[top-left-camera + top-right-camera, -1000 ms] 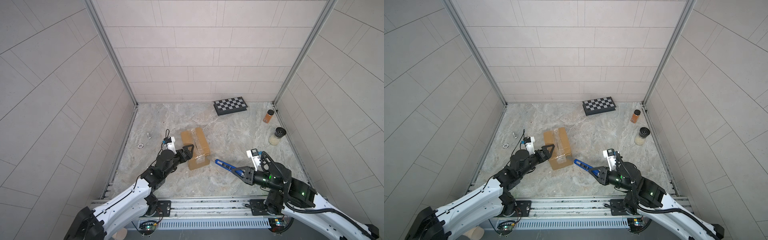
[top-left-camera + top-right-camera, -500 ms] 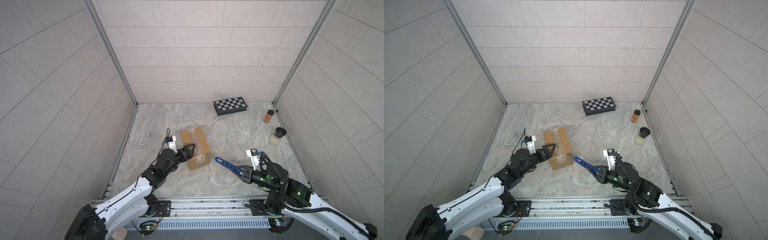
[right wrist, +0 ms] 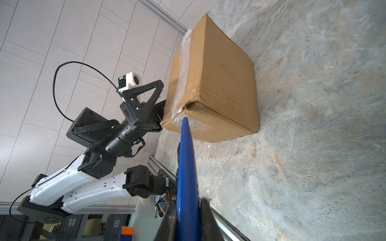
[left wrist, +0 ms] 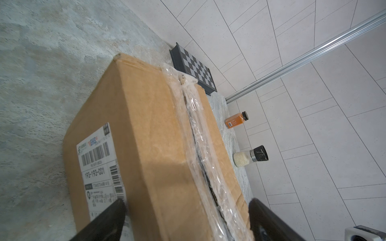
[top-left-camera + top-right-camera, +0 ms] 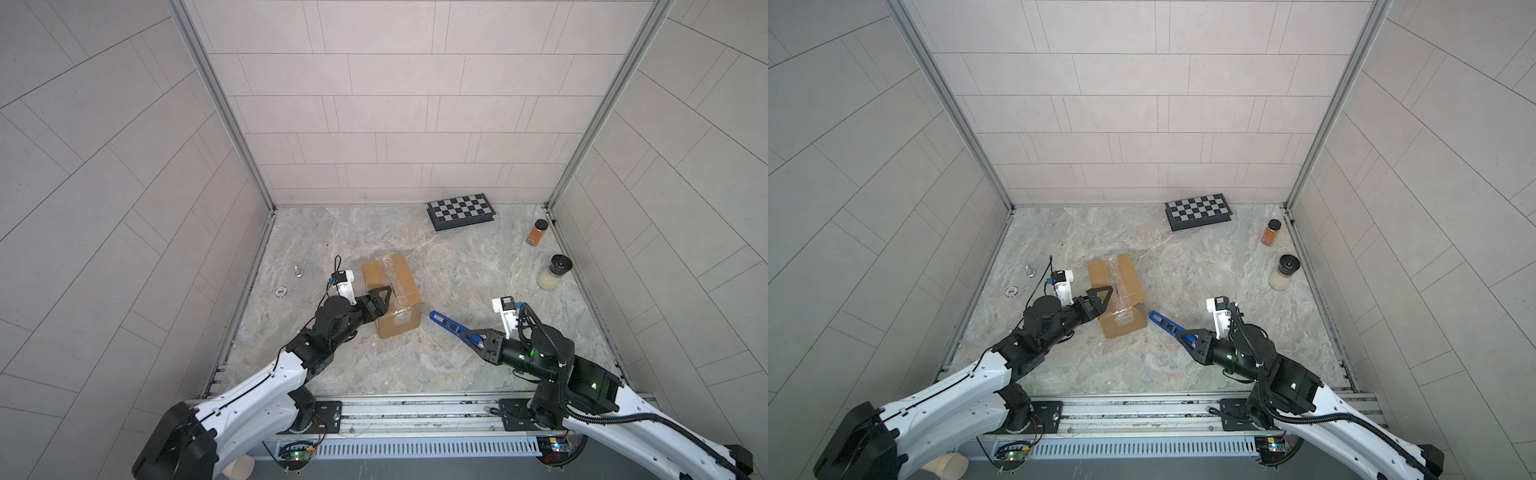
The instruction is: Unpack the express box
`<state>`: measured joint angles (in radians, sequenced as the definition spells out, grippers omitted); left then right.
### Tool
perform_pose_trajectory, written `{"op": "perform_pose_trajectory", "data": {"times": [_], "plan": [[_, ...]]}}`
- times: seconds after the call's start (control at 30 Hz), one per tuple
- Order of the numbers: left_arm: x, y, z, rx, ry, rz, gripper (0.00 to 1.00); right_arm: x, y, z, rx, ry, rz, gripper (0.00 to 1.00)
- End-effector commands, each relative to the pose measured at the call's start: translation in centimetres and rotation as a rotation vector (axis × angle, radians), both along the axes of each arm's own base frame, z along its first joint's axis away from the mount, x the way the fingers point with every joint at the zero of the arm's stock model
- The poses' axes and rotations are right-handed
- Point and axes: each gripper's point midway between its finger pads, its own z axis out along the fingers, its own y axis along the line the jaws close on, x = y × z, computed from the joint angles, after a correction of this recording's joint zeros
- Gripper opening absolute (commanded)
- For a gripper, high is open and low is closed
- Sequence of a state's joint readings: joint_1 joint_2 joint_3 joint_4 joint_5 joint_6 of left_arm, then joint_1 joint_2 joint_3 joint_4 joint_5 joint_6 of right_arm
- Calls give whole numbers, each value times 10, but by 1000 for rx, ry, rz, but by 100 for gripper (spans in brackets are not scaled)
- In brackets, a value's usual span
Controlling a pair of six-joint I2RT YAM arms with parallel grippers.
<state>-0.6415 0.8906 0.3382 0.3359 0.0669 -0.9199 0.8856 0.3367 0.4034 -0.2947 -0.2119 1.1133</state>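
Right wrist view puts you early: the brown cardboard express box (image 3: 219, 83) sits taped shut on the marbled desk (image 3: 313, 156). Your right gripper (image 3: 188, 210) clamps a blue utility knife (image 3: 187, 162), tip perhaps piercing the end tape; your left gripper (image 4: 188, 217) gapes astride the box. Cutting and emptying remain.

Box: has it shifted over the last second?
Yes, very slightly. The box lies a touch farther from the front edge and farther right in both top views.
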Motion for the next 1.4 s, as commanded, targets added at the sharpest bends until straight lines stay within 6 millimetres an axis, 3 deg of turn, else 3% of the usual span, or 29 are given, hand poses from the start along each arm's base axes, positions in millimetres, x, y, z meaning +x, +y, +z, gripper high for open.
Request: {"op": "perform_pose_trajectory", "data": {"times": [0.0,0.33,0.8,1.17,1.37], "plan": [[4,-4,17,-39,-42,-6,95,2,0,0,19,15,-20,0],[4,-11,17,-45,-42,-22,95,8,5,2,48,7,-33,0],[1,-31,13,-39,-33,-60,94,15,4,26,115,-33,-70,0],[1,-37,16,-49,-40,-75,94,16,14,8,74,40,-52,0],[1,-37,11,-44,-32,-69,94,17,16,24,100,8,-41,0]]}}
